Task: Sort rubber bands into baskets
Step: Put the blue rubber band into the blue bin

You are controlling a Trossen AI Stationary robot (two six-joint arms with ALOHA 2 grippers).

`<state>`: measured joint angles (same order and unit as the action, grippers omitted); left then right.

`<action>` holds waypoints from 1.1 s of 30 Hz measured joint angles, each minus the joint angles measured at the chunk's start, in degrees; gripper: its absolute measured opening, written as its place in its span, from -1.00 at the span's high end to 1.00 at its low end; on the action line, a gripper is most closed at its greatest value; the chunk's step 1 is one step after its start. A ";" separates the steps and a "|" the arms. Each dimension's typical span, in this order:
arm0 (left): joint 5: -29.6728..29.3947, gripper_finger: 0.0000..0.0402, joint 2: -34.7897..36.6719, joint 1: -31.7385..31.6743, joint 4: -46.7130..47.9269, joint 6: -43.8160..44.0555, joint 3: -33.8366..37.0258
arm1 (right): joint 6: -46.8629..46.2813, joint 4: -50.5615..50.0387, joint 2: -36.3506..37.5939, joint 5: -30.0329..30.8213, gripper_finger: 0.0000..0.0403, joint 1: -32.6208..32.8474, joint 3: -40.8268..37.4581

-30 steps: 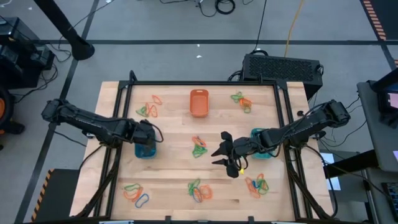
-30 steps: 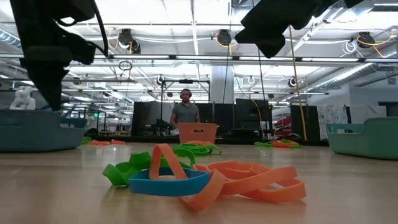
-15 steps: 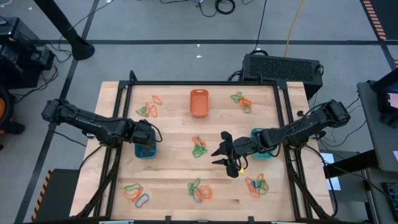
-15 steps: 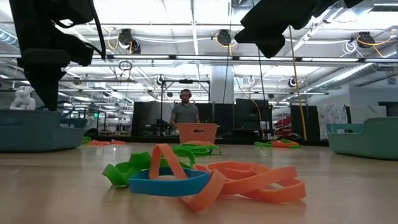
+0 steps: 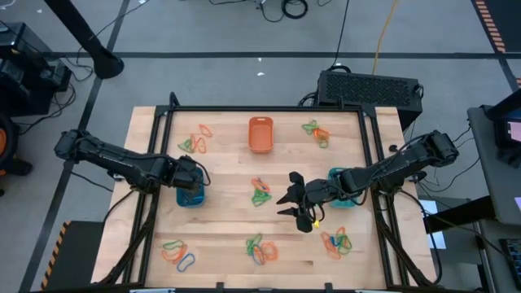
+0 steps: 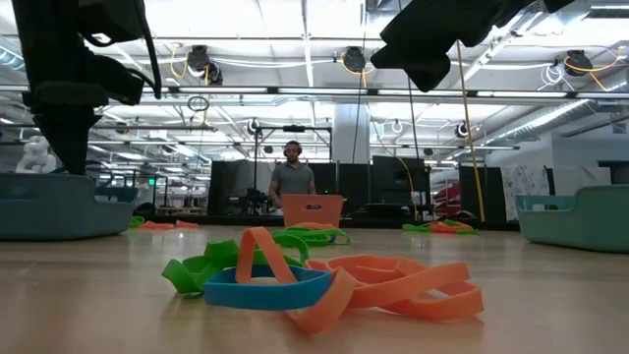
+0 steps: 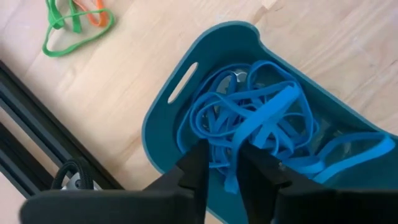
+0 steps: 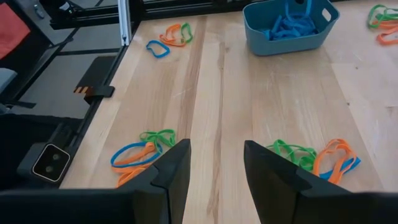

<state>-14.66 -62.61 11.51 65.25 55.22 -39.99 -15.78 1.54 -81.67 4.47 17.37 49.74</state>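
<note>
Step in hand: a blue band is judged to be in the course of release into the blue basket [image 5: 190, 196], over which the left gripper [image 7: 221, 163] is held at the table's [image 5: 228, 163] left side.
Left fingers: slightly parted; a blue band [image 7: 264, 121] hangs in the narrow gap between them, and whether it is pinched or already free cannot be told.
Right gripper [image 5: 295, 201]: held above the table's middle, just beside the teal basket [image 5: 339, 198]; fingers spread, nothing between them.
Next move: a lift clear of the blue basket is called for, then a reach to one of the loose clusters.
Blue basket contents: a tangled heap of thin blue bands [image 7: 249, 124], flat and looped, filling the floor of the tub.
Orange basket [image 5: 260, 134]: set at the far middle of the table.
Loose bands: mixed orange, green and blue clusters [image 5: 260, 251] scattered near the table's corners, centre and near edge; one such cluster [image 6: 314, 277] lies before the low camera.
</note>
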 joint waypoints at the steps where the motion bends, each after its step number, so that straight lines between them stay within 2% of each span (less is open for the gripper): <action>1: 0.00 0.55 0.00 0.00 0.00 0.00 0.00 | 0.00 -0.01 0.00 0.00 0.30 0.00 0.00; 6: 0.12 0.52 0.00 0.00 0.06 0.00 0.00 | 0.01 -0.02 0.00 0.00 0.30 0.00 0.00; 12: 3.63 0.51 0.00 0.02 0.18 -0.01 0.00 | 0.00 -0.04 0.00 0.00 0.30 0.00 -0.02; 19: 3.68 0.51 0.00 0.02 -2.69 -0.30 0.02 | -0.01 -0.08 0.00 0.00 0.30 0.00 -0.02; 25: 5.00 0.51 0.00 0.14 -12.51 -3.67 0.02 | -0.01 -0.08 0.00 0.00 0.30 0.00 -0.02; 29: 9.92 0.51 0.00 1.18 -23.97 -8.74 0.02 | -0.01 -0.08 0.00 0.00 0.30 0.00 -0.02; 33: 15.68 0.51 0.00 3.44 -35.32 -9.07 0.02 | -0.01 -0.08 0.00 0.00 0.30 0.00 -0.02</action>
<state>1.03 -62.61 14.95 29.93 46.15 -39.97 -15.79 1.45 -81.67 4.47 17.37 49.71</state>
